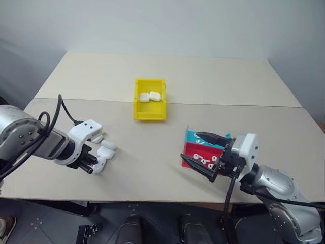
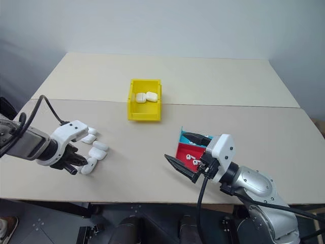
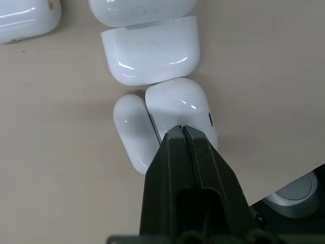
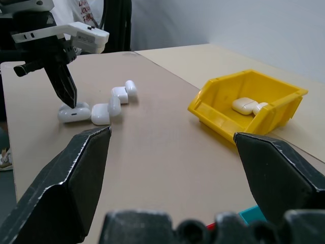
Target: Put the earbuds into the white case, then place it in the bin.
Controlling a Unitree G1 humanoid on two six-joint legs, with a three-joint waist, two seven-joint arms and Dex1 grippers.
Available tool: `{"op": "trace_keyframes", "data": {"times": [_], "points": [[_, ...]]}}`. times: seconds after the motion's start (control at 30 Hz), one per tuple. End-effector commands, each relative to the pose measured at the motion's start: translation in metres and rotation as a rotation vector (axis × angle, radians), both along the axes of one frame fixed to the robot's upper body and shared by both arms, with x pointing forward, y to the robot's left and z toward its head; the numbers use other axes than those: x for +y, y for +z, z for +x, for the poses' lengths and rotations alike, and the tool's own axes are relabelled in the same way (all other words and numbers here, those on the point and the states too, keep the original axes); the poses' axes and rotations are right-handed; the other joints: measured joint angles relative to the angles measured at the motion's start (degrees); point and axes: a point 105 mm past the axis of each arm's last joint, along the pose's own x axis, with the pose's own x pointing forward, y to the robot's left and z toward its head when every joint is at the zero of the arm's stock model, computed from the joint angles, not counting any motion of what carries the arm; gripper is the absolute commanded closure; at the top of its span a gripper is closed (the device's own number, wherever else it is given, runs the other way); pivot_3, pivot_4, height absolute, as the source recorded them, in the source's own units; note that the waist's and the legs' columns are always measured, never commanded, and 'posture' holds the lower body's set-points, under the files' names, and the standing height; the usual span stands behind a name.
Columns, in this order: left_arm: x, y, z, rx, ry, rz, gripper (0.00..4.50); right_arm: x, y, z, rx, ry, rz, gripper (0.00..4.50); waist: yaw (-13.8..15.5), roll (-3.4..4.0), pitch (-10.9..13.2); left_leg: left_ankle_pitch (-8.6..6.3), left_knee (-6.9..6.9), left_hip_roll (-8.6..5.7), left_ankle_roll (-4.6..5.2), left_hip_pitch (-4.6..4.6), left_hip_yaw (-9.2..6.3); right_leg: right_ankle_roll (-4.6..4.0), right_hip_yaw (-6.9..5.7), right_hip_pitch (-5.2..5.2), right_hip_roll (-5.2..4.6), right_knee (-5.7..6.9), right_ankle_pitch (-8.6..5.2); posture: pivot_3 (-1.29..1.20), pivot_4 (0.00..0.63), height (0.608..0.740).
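Observation:
Several white cases lie in a cluster at the near left of the table. My left gripper (image 3: 183, 131) points down, shut, with nothing between its fingers. Its tips sit on or just over the nearest white case (image 3: 175, 104), which lies open with its lid (image 3: 133, 132) beside it. The head view shows this gripper (image 1: 91, 170) against that case (image 1: 100, 165). At the near right, the earbuds (image 1: 205, 161) lie in a red tray (image 1: 190, 150). My right gripper (image 1: 192, 147) hovers open just above them. The yellow bin (image 1: 150, 112) stands mid-table with two cases (image 1: 150, 96) inside.
A blue tray (image 1: 193, 137) sits behind the red one. More open cases (image 1: 106, 147) lie just beyond my left gripper. A seam (image 1: 228, 104) crosses the tabletop behind the bin. The table's front edge runs close under both arms.

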Motion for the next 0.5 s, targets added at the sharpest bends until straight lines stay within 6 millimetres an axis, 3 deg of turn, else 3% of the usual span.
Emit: {"op": "trace_keyframes", "data": {"times": [0.03, 0.23, 0.5], "points": [[-0.003, 0.000, -0.001, -0.012, -0.015, 0.011, 4.48, 0.000, 0.013, -0.005, -0.063, -0.008, 0.009, 0.00, 0.0, 0.00, 0.0, 0.00, 0.00, 0.00, 0.00, 0.00, 0.00, 0.00, 0.00, 0.00, 0.00, 0.00, 0.00, 0.00, 0.150, 0.740], [-0.013, -0.002, -0.004, -0.014, -0.062, -0.006, 4.48, 0.000, 0.013, -0.006, -0.063, -0.011, 0.010, 0.00, 0.0, -0.01, 0.0, 0.00, 0.00, 0.00, 0.00, 0.00, -0.01, 0.00, 0.00, 0.01, 0.00, 0.00, 0.00, 0.00, 0.150, 0.740], [-0.025, 0.027, -0.012, -0.087, -0.156, -0.044, 4.48, 0.000, 0.013, -0.005, -0.061, -0.008, 0.011, 0.00, 0.0, 0.00, 0.0, 0.00, 0.00, 0.00, 0.00, -0.01, -0.01, 0.00, 0.00, 0.00, 0.00, -0.01, 0.00, 0.00, 0.150, 0.740]]}}
